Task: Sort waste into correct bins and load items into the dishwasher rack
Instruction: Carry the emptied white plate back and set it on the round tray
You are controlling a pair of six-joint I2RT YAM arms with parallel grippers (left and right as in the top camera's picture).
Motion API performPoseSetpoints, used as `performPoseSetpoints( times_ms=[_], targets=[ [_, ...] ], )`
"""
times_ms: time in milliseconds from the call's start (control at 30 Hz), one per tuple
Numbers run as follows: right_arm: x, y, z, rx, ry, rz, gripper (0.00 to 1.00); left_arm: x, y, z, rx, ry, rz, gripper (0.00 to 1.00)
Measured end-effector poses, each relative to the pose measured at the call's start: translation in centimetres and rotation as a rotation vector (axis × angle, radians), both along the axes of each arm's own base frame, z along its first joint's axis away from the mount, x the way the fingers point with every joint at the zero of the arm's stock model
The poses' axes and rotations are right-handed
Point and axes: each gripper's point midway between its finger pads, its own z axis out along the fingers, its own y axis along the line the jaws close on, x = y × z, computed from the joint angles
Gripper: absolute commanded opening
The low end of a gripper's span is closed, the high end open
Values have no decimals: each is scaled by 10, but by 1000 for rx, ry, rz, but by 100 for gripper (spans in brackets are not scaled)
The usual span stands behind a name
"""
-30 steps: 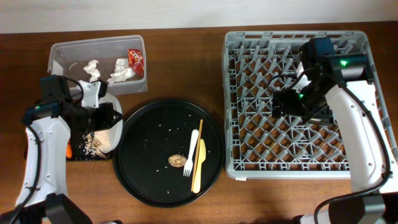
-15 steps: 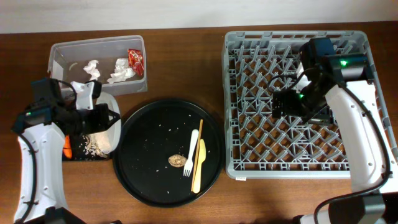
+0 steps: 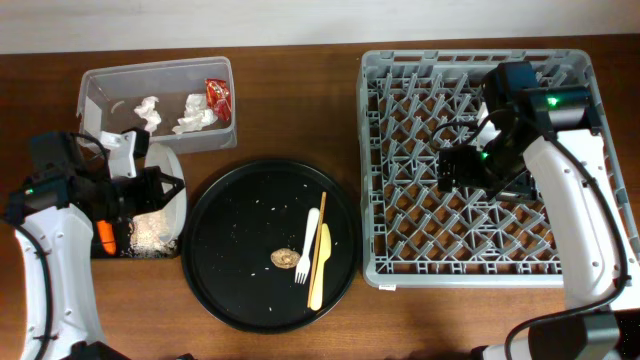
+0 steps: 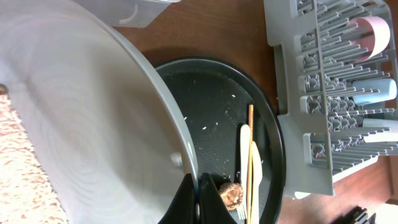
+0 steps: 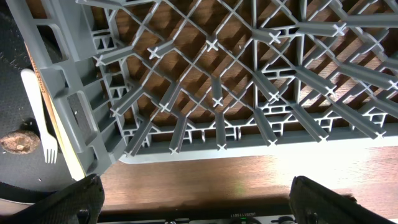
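Your left gripper (image 4: 198,198) is pinched on the rim of the white plate (image 4: 81,124), its two fingers nearly together with only the plate's edge between them. It holds the plate tipped up on edge at the left of the table, over the right part of the shallow black tray (image 3: 130,254). In that tray lie pale rice grains (image 3: 148,232) and, at its left end, the orange carrot (image 3: 106,236). Just beyond it, on the far left, the clear tub (image 3: 100,90) holds the crumpled napkins (image 3: 195,112) and the red wrapper (image 3: 217,94). The round black tray (image 3: 240,250) sits in the middle, carrying the brown lump (image 3: 283,258), the white fork (image 3: 306,245) and, just to its right, the pale yellow utensil (image 3: 320,265). On the right stands the grey rack (image 3: 400,260); your left wrist view shows a pink bowl (image 4: 371,31) and a light blue cup (image 4: 376,90) among its pegs. Your right gripper (image 5: 196,202) hovers over the rack with its fingers spread wide and nothing between them.
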Motion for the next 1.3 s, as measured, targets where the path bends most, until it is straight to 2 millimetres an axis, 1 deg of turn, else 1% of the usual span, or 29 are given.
performPoseSetpoints(
  times_ms=[33,100,200,367,400,467,533,600,700,767,800,900,967,1033,1100,1233,1300],
  targets=[
    [0,0,0,0,0,0,99,0,2,1,1,-3,6,0],
    [0,0,0,0,0,0,99,-3,-2,6,-28,-11,-2,0],
    [-1,0,0,0,4,0,99,2,0,15,-22,-59,1,0],
    [-1,0,0,0,4,0,99,1,-1,18,-48,-62,5,0],
    [-1,0,0,0,4,0,99,-2,-5,19,-73,-52,0,0],
    [-1,0,0,0,4,0,99,3,0,21,-51,-82,5,0],
    [-1,0,0,0,4,0,99,0,1,22,-71,-82,5,0],
    [0,0,0,0,0,1,99,6,9,22,-31,-96,32,0],
    [-1,0,0,-1,3,0,99,7,11,21,-32,-89,46,0],
    [-1,-1,0,-4,3,0,99,3,8,22,-52,-77,43,0],
    [-1,-1,0,-4,3,0,99,-1,4,23,-82,-62,35,0],
    [-1,-1,0,-4,4,-1,99,3,6,31,-108,-111,29,0],
    [-2,-1,0,-4,9,-1,99,4,0,41,-167,-148,9,0],
    [-2,-1,0,-4,8,0,99,1,-6,46,-209,-154,-13,0],
    [-2,-1,0,-7,8,0,99,1,-4,46,-206,-162,-12,0],
    [-2,-1,0,-7,8,0,99,-1,8,50,-226,-182,19,0],
    [-2,-1,0,-7,8,-1,99,-1,9,51,-229,-184,22,0]
  ],
)
